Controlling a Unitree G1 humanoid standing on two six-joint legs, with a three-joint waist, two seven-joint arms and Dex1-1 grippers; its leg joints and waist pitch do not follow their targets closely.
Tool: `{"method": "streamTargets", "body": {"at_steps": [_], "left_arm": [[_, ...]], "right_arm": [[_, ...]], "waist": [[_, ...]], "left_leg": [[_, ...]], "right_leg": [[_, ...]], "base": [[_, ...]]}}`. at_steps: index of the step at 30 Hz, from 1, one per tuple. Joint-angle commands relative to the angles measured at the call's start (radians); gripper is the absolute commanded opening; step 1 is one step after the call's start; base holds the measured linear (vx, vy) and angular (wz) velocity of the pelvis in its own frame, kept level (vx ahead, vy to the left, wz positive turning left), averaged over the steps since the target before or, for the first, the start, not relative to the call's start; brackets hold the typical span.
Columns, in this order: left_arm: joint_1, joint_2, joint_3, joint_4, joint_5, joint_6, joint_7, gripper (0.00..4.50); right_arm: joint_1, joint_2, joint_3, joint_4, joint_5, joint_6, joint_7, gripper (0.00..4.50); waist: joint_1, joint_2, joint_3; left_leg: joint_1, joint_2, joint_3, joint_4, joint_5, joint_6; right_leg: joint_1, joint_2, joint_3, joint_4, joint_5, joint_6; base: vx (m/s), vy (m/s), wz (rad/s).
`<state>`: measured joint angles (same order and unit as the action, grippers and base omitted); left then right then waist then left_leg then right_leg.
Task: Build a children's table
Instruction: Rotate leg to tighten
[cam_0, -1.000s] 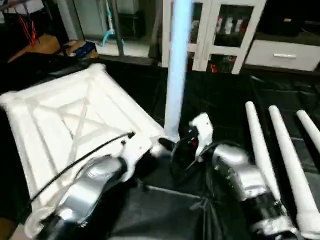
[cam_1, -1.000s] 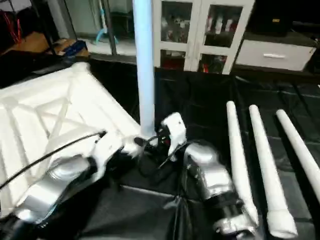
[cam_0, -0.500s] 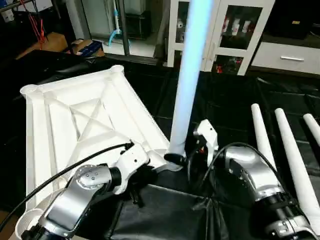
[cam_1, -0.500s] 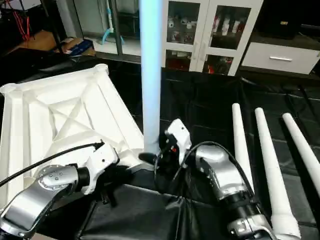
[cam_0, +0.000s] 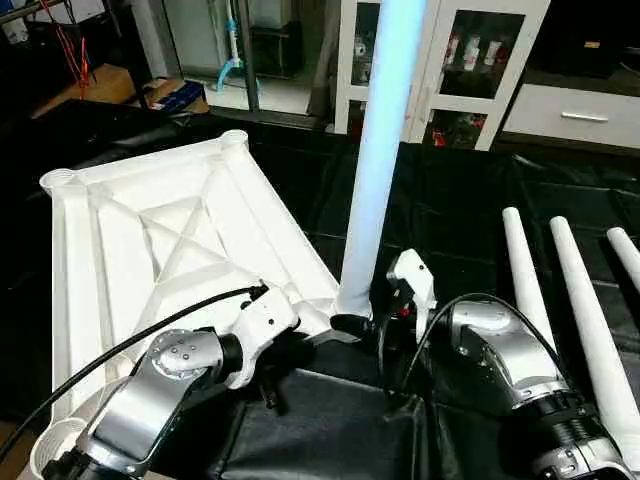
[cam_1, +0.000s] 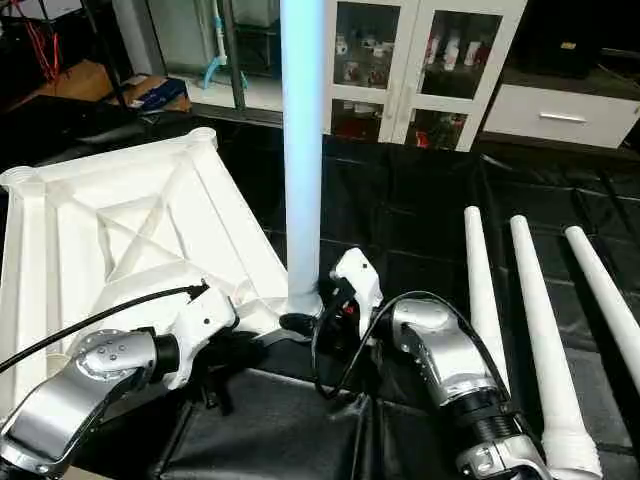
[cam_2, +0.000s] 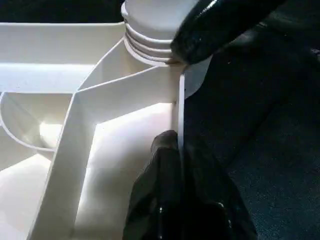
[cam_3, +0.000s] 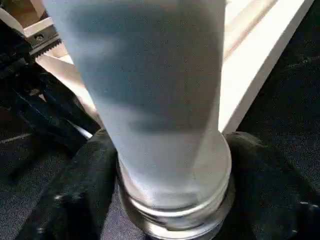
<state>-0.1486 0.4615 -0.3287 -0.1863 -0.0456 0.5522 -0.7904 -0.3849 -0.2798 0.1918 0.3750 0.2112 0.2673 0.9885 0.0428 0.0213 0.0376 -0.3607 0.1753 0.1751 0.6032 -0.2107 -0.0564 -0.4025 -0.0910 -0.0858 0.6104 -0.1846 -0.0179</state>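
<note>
White tabletop (cam_0: 170, 250) lay upside down on the black sheet (cam_0: 450, 210), ribbed X underside facing up, round sockets at the corners. One leg (cam_0: 385, 150) stood upright in the near corner socket, the corner closest to the robot's right arm, its threaded base seated at the socket with a few thread rings visible in the left wrist view.

Left tool (cam_2: 175, 200) was clamped tight on the thin edge wall of the tabletop just beside that socket, fingers pinched together over the rim. Silver left forearm came in from the lower left with a black cable looping over it.

Right tool (cam_3: 170, 200) sat at the base of the upright leg, a black finger (cam_3: 75, 195) on each side of the collar, wrapped around it. Fingers hugged the base close; full contact could not be told for sure.

Three spare legs (cam_0: 570, 300) lay side by side on the sheet to the robot's right, well apart from the tabletop, thick ends toward the robot.

White glass-door cabinet (cam_0: 450, 60) and a drawer unit (cam_0: 570, 105) stood behind.
</note>
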Motion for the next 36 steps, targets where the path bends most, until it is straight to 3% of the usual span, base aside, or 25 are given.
{"method": "streamTargets", "body": {"at_steps": [1,7,13,15,16,18,20,23,25,27,29,31,32,36], "left_arm": [[-0.008,-0.001,-0.016,-0.033,-0.023,-0.012,-0.022,0.0],[-0.005,-0.006,-0.022,-0.029,-0.022,-0.008,-0.019,0.0],[-0.018,-0.029,-0.026,-0.003,-0.005,0.009,0.015,0.0],[-0.075,-0.108,-0.007,0.094,0.045,0.04,0.142,0.0],[-0.075,-0.108,-0.007,0.094,0.045,0.04,0.142,0.0],[-0.149,-0.207,0.026,0.216,0.093,0.056,0.302,0.0],[-0.189,-0.261,0.046,0.278,0.103,0.056,0.374,0.0],[-0.22,-0.299,0.053,0.322,0.1,0.051,0.409,0.0],[-0.241,-0.318,0.049,0.343,0.098,0.043,0.415,0.0],[-0.243,-0.317,0.046,0.341,0.097,0.041,0.407,0.0],[-0.241,-0.311,0.041,0.335,0.097,0.036,0.395,0.0],[-0.223,-0.282,0.027,0.311,0.1,0.007,0.348,0.0],[-0.221,-0.278,0.024,0.31,0.102,0.0,0.341,0.0],[-0.193,-0.236,0.014,0.276,0.1,-0.021,0.286,0.0]], "right_arm": [[-0.012,0.007,-0.018,0.003,0.014,0.001,-0.011,3.18],[0.005,0.024,-0.013,-0.008,0.009,0.002,-0.031,2.76],[0.004,0.054,-0.01,0.016,-0.04,-0.003,-0.138,2.72],[-0.031,0.119,-0.038,0.094,-0.098,-0.023,-0.343,2.72],[-0.031,0.119,-0.038,0.094,-0.098,-0.023,-0.343,2.72],[-0.068,0.188,-0.085,0.172,-0.127,-0.034,-0.554,2.71],[-0.086,0.222,-0.104,0.208,-0.135,-0.041,-0.642,2.7],[-0.101,0.255,-0.117,0.229,-0.131,-0.052,-0.692,2.7],[-0.106,0.28,-0.118,0.222,-0.119,-0.064,-0.688,2.7],[-0.105,0.289,-0.114,0.212,-0.109,-0.068,-0.665,2.7],[-0.103,0.292,-0.109,0.203,-0.103,-0.074,-0.642,2.7],[-0.096,0.291,-0.115,0.178,-0.076,-0.08,-0.583,2.7],[-0.096,0.291,-0.117,0.176,-0.071,-0.081,-0.576,3.05],[-0.097,0.264,-0.123,0.144,-0.018,-0.077,-0.482,3.45]], "waist": [[-0.003,-0.003,-0.053],[-0.006,-0.003,-0.052],[-0.011,-0.002,-0.048],[-0.015,-0.002,-0.045],[-0.021,-0.004,-0.042],[-0.023,-0.008,-0.044],[-0.022,-0.007,-0.045],[-0.018,-0.008,-0.048],[-0.016,-0.002,-0.05],[-0.012,-0.003,-0.055],[-0.013,-0.003,-0.056],[-0.013,0.0,-0.056],[-0.013,-0.001,-0.057],[-0.012,-0.002,-0.058]], "left_leg": [[0.0,0.052,-0.015,-0.072,-0.133,0.072],[0.0,0.052,-0.016,-0.073,-0.146,0.064],[0.0,0.052,-0.017,-0.077,-0.184,0.05],[0.004,0.05,-0.017,-0.08,-0.216,0.023],[0.004,0.048,-0.019,-0.084,-0.238,0.004],[0.003,0.047,-0.021,-0.082,-0.244,-0.009],[0.013,0.04,-0.02,-0.078,-0.257,-0.014],[0.006,0.042,-0.021,-0.081,-0.249,0.004],[0.001,0.043,-0.02,-0.081,-0.22,0.018],[0.003,0.044,-0.017,-0.077,-0.194,0.027],[-0.003,0.043,-0.017,-0.076,-0.157,0.042],[-0.003,0.045,-0.017,-0.075,-0.152,0.05],[-0.004,0.046,-0.017,-0.075,-0.148,0.059],[-0.007,0.048,-0.016,-0.072,-0.118,0.076]], "right_leg": [[0.053,-0.054,0.054,-0.065,-0.137,-0.235],[0.054,-0.054,0.054,-0.067,-0.159,-0.228],[0.052,-0.054,0.054,-0.073,-0.21,-0.216],[0.047,-0.055,0.054,-0.083,-0.284,-0.194],[0.047,-0.055,0.053,-0.087,-0.332,-0.178],[0.046,-0.058,0.054,-0.091,-0.361,-0.159],[0.041,-0.059,0.054,-0.099,-0.402,-0.144],[0.044,-0.058,0.055,-0.097,-0.38,-0.129],[0.045,-0.056,0.055,-0.091,-0.325,-0.138],[0.045,-0.056,0.056,-0.087,-0.267,-0.153],[0.05,-0.055,0.055,-0.079,-0.201,-0.175],[0.051,-0.055,0.054,-0.078,-0.197,-0.183],[0.052,-0.056,0.055,-0.076,-0.188,-0.186],[0.053,-0.056,0.054,-0.071,-0.143,-0.208]], "base": [[0.0,0.0,0.0],[0.0,0.0,0.0],[0.0,0.0,0.0],[0.0,0.0,0.0],[0.0,0.0,0.0],[0.0,0.0,0.0],[0.0,0.0,0.0],[0.0,0.0,0.0],[0.0,0.0,0.0],[0.0,0.0,0.0],[0.0,0.0,0.0],[0.0,0.0,0.0],[0.0,0.0,0.0],[0.0,0.0,0.0]]}}
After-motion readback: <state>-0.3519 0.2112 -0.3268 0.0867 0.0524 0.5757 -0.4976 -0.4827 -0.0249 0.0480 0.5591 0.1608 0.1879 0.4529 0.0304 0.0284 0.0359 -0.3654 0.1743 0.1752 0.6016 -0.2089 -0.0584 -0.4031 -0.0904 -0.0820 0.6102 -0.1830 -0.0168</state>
